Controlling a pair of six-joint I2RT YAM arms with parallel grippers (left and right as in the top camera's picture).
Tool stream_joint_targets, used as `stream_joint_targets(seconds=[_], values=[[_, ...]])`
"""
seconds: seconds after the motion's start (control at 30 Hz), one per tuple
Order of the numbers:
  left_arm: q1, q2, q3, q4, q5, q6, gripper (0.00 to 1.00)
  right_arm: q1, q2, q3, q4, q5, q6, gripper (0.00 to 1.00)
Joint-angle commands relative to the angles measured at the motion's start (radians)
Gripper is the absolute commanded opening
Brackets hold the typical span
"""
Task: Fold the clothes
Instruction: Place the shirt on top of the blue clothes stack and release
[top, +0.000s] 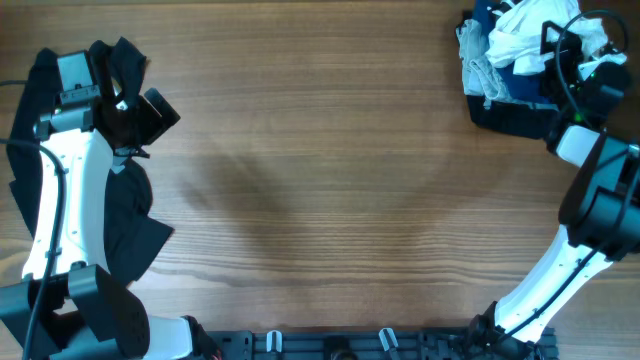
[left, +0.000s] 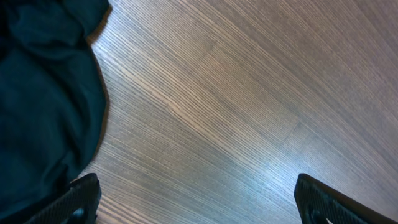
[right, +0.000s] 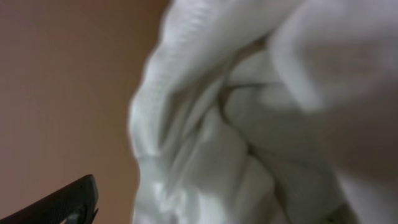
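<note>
A black garment lies crumpled at the far left of the wooden table, partly under my left arm. It also shows at the left of the left wrist view. My left gripper is open and empty, just right of the black garment's edge and over bare wood. A pile of clothes sits at the back right, with a white garment on top of a dark blue one. My right gripper is open and pressed into the white garment. One of its fingers is hidden by the cloth.
A pale grey cloth hangs at the left side of the back-right pile. A black rail with clips runs along the front edge. The right arm's base stands at the front right, and the left arm's base at the front left.
</note>
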Motion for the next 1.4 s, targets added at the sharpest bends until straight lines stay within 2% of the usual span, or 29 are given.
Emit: stream_joint_targets(seconds=[0.0, 0.17, 0.3, 0.43, 0.57, 0.7, 0.83, 0.97, 1.07, 1.17, 1.27, 1.37], values=[[0.003, 0.01, -0.003, 0.015, -0.009, 0.019, 1.0, -0.073, -0.09, 0.004, -0.018, -0.132, -0.023, 1.0], [0.003, 0.01, -0.003, 0.03, -0.009, 0.02, 1.0, -0.158, -0.272, 0.004, -0.148, -0.284, 0.015, 0.99], [0.003, 0.01, -0.003, 0.034, -0.009, 0.02, 1.0, -0.215, -0.426, 0.004, -0.388, -0.33, -0.087, 1.0], [0.003, 0.01, -0.003, 0.038, -0.009, 0.02, 1.0, -0.228, -0.524, 0.004, -0.566, -0.332, -0.285, 1.0], [0.003, 0.01, -0.003, 0.04, -0.009, 0.02, 1.0, -0.198, -0.54, 0.004, -0.603, -0.317, -0.574, 1.0], [0.003, 0.01, -0.003, 0.042, -0.009, 0.02, 1.0, -0.146, -0.539, 0.004, -0.642, -0.158, -0.811, 0.99], [0.003, 0.01, -0.003, 0.043, -0.01, 0.02, 1.0, -0.068, -0.539, 0.004, -0.535, 0.141, -1.005, 1.0], [0.003, 0.01, -0.003, 0.06, -0.009, 0.02, 1.0, 0.026, -0.49, 0.011, -0.389, 0.361, -1.081, 1.0], [0.003, 0.01, -0.003, 0.069, -0.009, 0.02, 1.0, 0.055, -0.401, 0.087, -0.393, 0.402, -1.083, 1.0], [0.003, 0.01, -0.003, 0.072, -0.01, 0.02, 1.0, 0.059, -0.274, 0.241, -0.5, 0.387, -1.074, 1.0], [0.003, 0.01, -0.003, 0.071, -0.009, 0.02, 1.0, 0.059, -0.104, 0.475, -0.693, 0.368, -1.07, 1.0], [0.003, 0.01, -0.003, 0.071, -0.009, 0.02, 1.0, 0.059, 0.019, 0.624, -0.834, 0.368, -1.071, 1.0]])
